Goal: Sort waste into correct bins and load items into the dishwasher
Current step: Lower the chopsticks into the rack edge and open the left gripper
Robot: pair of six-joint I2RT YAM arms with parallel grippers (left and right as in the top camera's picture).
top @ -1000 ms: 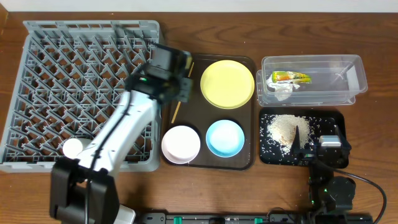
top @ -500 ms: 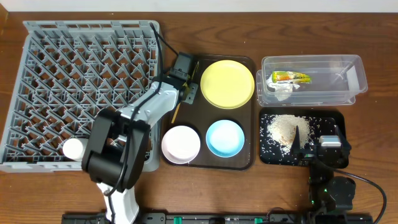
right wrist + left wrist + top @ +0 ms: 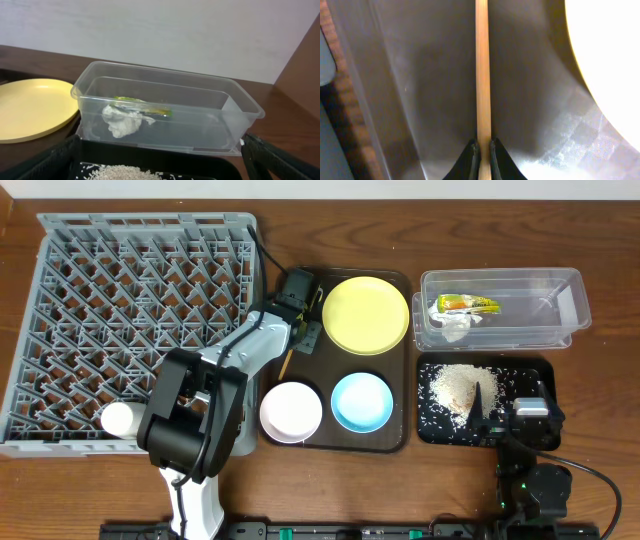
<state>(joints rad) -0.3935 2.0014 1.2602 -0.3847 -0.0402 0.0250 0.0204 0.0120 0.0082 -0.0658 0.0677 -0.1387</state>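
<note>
My left gripper (image 3: 299,321) is down at the left side of the brown serving tray, beside the pale yellow plate (image 3: 366,314). In the left wrist view its jaws (image 3: 482,148) are shut on a wooden chopstick (image 3: 482,70) that lies on the tray; the chopstick also shows overhead (image 3: 283,361). The white-pink bowl (image 3: 291,411) and light blue bowl (image 3: 361,402) sit on the tray. A white cup (image 3: 118,419) stands in the grey dish rack (image 3: 130,290). My right gripper (image 3: 510,405) is open and empty over the black tray (image 3: 541,372), which holds crumbs (image 3: 458,387).
The clear tub (image 3: 500,332) holds the snack wrapper (image 3: 466,303) and white tissue (image 3: 455,327); the right wrist view shows the tub (image 3: 210,100), wrapper (image 3: 145,108) and tissue (image 3: 120,121). The brown serving tray (image 3: 400,442) lies between rack and bins.
My left arm has come down from above the rack's right edge to the tray's left side, onto the chopstick. The right arm has not moved.
</note>
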